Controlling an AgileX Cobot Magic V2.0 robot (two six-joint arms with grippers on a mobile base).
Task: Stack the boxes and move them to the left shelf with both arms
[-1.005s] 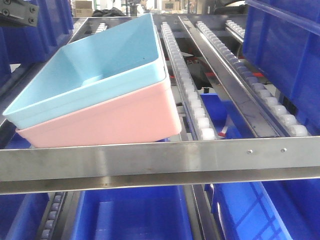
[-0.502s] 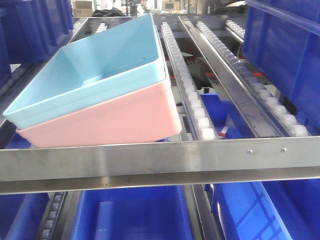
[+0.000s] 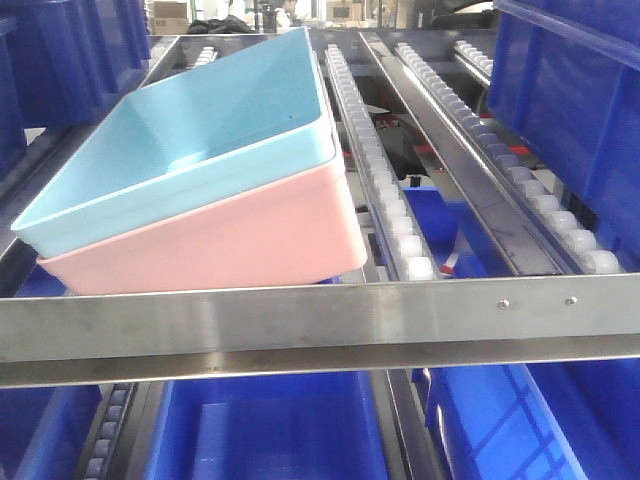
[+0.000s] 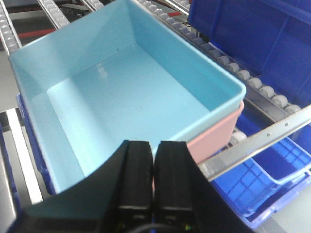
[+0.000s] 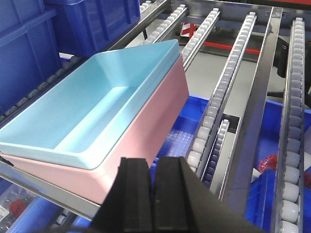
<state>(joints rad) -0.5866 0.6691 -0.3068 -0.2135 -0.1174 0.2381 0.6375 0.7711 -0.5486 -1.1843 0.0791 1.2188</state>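
Behind the brushed steel front bar [image 3: 320, 325], the glossy sky-blue bin [image 3: 190, 140] sits nested in the salmon-pink bin [image 3: 230, 245] on the roller shelf [image 3: 385, 190]. Both matte black grippers, left [image 4: 154, 165] and right [image 5: 151, 184], hover clear, fingers pressed together.

The light blue box [image 3: 190, 140] and the pink box [image 3: 220, 245] beneath it are smooth moulded plastic with a soft satin sheen. The left shelf [image 3: 320, 325] is brushed steel, its front bar faintly streaked and reflective, with rows of glossy white plastic rollers [image 3: 385, 190]. The dark blue crates [image 3: 570, 110] are ribbed plastic. Both the left end effector [image 4: 154, 187] and the right end effector [image 5: 151, 194] look matt black.
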